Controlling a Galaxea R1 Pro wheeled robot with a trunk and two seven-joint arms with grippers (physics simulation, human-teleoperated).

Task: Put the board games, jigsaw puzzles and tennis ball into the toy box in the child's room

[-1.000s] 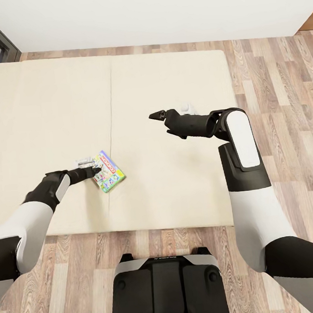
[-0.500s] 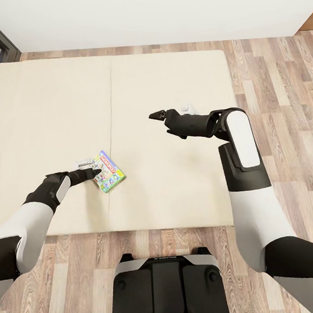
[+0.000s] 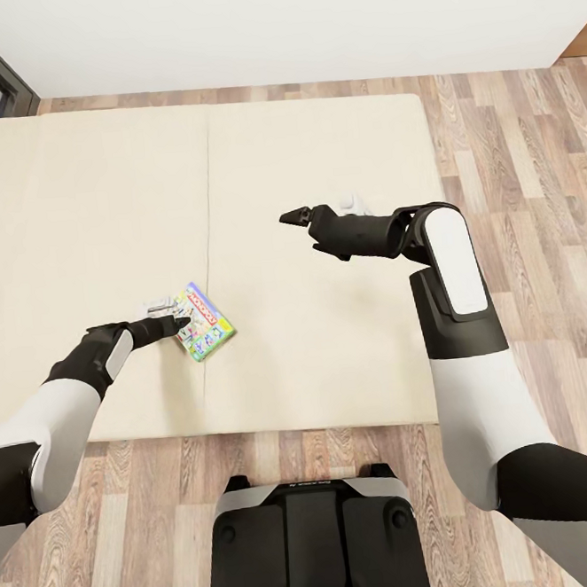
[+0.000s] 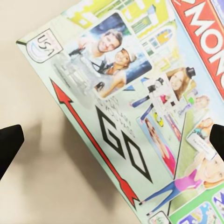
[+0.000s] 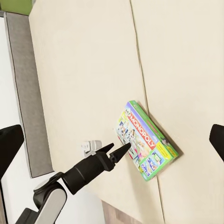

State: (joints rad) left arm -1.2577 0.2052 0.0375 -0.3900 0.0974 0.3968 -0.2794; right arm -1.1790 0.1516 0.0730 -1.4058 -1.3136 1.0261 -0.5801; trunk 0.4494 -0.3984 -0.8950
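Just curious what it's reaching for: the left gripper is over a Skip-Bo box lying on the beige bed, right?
Not quite. The box under the left gripper reads Monopoly, not Skip-Bo; the right wrist view shows the name. It does lie on the beige bed.

I am looking down my left arm's camera, right over a board game. The box is lying flat on the beige bed and is sitting crooked in my picture. Its lid is showing a big black "GO" with a long red arrow beside it, some smiling people, and red letters at one corner. A little shadow is falling on the bed next to the box edge. My left gripper is standing wide open, with one dark fingertip poking in at one side over the bed and the other at the far side over the box.
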